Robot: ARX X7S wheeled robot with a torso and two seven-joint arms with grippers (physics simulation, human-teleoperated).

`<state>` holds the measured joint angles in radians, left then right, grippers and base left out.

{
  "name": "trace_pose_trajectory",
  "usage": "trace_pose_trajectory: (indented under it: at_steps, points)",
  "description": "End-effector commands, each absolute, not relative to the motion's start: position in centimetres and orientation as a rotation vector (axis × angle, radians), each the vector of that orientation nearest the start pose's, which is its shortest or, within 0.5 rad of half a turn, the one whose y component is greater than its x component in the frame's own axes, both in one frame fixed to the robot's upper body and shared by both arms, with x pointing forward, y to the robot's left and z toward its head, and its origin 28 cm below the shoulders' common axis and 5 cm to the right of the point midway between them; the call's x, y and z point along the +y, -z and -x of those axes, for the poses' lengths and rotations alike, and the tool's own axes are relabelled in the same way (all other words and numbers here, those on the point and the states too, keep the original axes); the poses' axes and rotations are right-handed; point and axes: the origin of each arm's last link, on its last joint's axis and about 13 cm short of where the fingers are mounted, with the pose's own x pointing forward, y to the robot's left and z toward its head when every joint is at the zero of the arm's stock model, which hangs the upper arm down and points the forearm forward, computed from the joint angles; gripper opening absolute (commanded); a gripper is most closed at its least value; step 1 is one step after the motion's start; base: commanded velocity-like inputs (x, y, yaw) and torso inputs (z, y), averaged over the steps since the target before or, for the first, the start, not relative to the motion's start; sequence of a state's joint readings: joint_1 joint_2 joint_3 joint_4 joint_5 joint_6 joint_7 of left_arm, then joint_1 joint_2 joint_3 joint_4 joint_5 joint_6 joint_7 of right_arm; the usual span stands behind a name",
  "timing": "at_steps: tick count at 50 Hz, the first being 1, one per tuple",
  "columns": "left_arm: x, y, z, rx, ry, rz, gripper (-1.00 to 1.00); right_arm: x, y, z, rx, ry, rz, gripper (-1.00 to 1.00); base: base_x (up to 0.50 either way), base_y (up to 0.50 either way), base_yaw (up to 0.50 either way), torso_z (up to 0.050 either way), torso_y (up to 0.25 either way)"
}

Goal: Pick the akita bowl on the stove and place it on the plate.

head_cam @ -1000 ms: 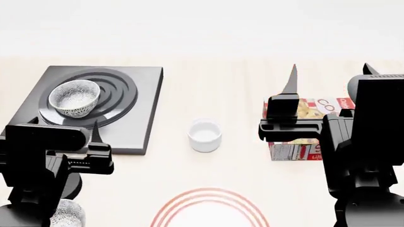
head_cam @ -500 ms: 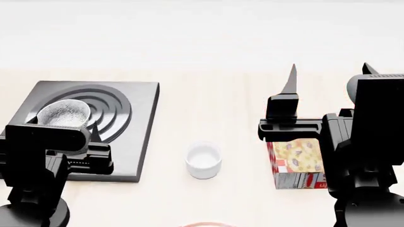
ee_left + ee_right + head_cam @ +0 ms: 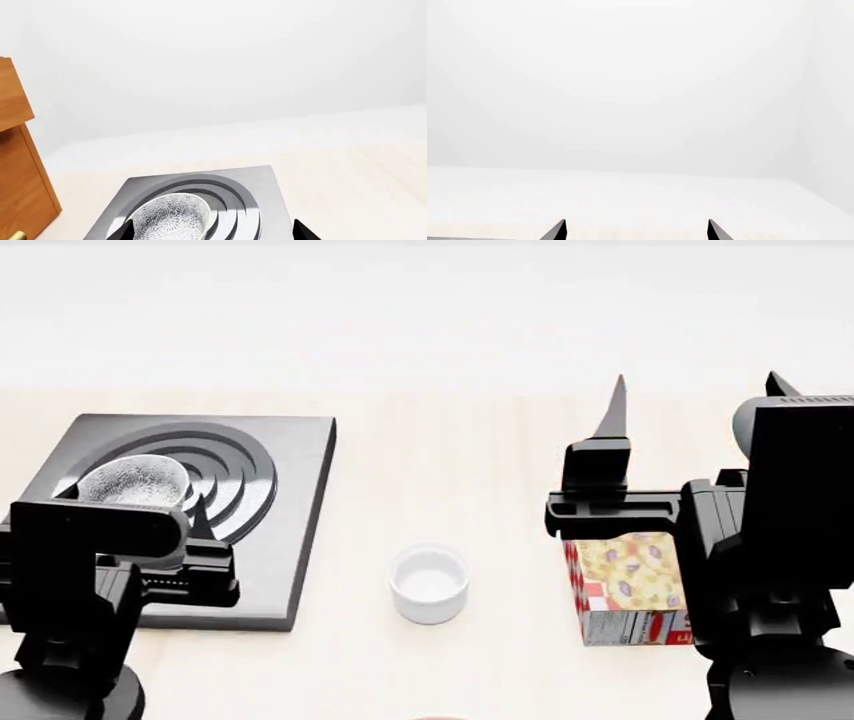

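At the left of the head view, the stove [image 3: 187, 530] lies as a dark slab with the akita bowl [image 3: 134, 485] seated on its burner rings. Compared with one second ago, the whole scene has slid down the frame, indicating a change of head or torso pose rather than movement of the objects. The left gripper [image 3: 212, 231] hangs just short of the bowl; in the left wrist view its fingertips stand wide apart on either side of the bowl [image 3: 170, 222], holding nothing. The small white cup [image 3: 429, 583] sits at lower centre. The plate has dropped almost entirely out of the lower edge; only a faint red trace remains. At the right, the right gripper [image 3: 614, 430] is raised above a printed box [image 3: 627, 585], its fingertips parted and empty in the right wrist view. Judgement: the grasp has not begun; the left arm must advance and close.
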<state>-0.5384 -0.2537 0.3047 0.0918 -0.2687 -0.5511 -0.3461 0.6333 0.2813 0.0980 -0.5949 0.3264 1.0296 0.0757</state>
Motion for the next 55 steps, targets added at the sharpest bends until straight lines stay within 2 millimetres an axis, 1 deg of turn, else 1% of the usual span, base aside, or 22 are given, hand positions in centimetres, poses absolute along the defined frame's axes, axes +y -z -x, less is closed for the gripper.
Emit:
trace_pose_trajectory:
  at_steps: [1,7,12,13,17,19,20,22,24,27,30,33,36,41,42,44,49,55]
  points:
    - [20.5,-13.1,-30.5,-0.032,-0.038,-0.100,1.00,-15.1,-22.5,-26.1,-0.208,0.013,0.034,1.00,0.00,0.00,0.00,0.000,0.000]
    - [20.6,-14.8,-31.3,-0.045,-0.036,-0.113,1.00,-15.1,-22.4,-26.1,-0.206,0.014,0.034,1.00,0.00,0.00,0.00,0.000,0.000]
    - [21.0,-17.3,-33.1,-0.065,-0.062,-0.135,1.00,-15.1,-22.5,-26.1,-0.206,0.012,0.035,1.00,0.00,0.00,0.00,0.000,0.000]
    - [21.0,-18.1,-33.3,-0.071,-0.062,-0.137,1.00,-15.0,-22.5,-26.1,-0.206,0.012,0.035,1.00,0.00,0.00,0.00,0.000,0.000]
    - [20.9,-20.0,-34.4,-0.072,-0.062,-0.135,1.00,-15.1,-22.5,-26.1,-0.208,0.013,0.035,1.00,0.00,0.00,0.00,0.000,0.000]
    - [20.8,-20.5,-34.7,-0.097,-0.062,-0.175,1.00,-15.1,-22.5,-26.1,-0.207,0.013,0.035,1.00,0.00,0.00,0.00,0.000,0.000]
    - [20.7,-20.8,-35.0,-0.083,-0.057,-0.152,1.00,-15.1,-22.5,-26.1,-0.207,0.013,0.035,1.00,0.00,0.00,0.00,0.000,0.000]
    - [20.6,-21.1,-35.4,-0.082,-0.054,-0.171,1.00,-15.1,-22.6,-26.0,-0.208,0.013,0.034,1.00,0.00,0.00,0.00,0.000,0.000]
    - [20.4,-21.9,-35.8,-0.074,-0.043,-0.138,1.00,-15.1,-22.4,-26.1,-0.208,0.012,0.035,1.00,0.00,0.00,0.00,0.000,0.000]
    - [20.2,-22.3,-36.1,-0.073,-0.043,-0.139,1.00,-15.1,-22.5,-26.0,-0.210,0.012,0.035,1.00,0.00,0.00,0.00,0.000,0.000]
    - [20.0,-22.7,-36.9,-0.044,-0.048,-0.075,1.00,-15.1,-22.5,-26.0,-0.211,0.013,0.034,1.00,0.00,0.00,0.00,0.000,0.000]
    - [20.0,-23.1,-37.6,-0.038,-0.056,-0.085,1.00,-15.1,-22.4,-26.1,-0.210,0.013,0.033,1.00,0.00,0.00,0.00,0.000,0.000]
    - [19.8,-24.2,-38.4,-0.025,-0.060,-0.035,1.00,-15.1,-22.6,-26.0,-0.211,0.014,0.030,1.00,0.00,0.00,0.00,0.000,0.000]
    - [19.2,-25.1,-39.1,-0.010,-0.049,0.019,1.00,-15.1,-22.6,-25.9,-0.211,0.017,0.027,1.00,0.00,0.00,0.00,0.000,0.000]
    - [19.2,-25.1,-39.2,-0.006,-0.049,0.020,1.00,-15.1,-22.6,-25.9,-0.212,0.017,0.026,1.00,0.00,0.00,0.00,0.000,0.000]
    - [19.0,-25.1,-39.8,0.035,-0.043,0.103,1.00,-15.1,-22.7,-25.8,-0.212,0.015,0.026,1.00,0.00,0.00,0.00,0.000,0.000]
    - [19.0,-24.4,-40.8,0.064,-0.060,0.103,1.00,-15.1,-22.5,-26.0,-0.207,0.015,0.020,1.00,0.00,0.00,0.00,0.000,0.000]
    - [18.7,-24.7,-41.6,0.083,-0.057,0.147,1.00,-15.1,-22.6,-25.9,-0.209,0.015,0.020,1.00,0.00,0.00,0.00,0.000,0.000]
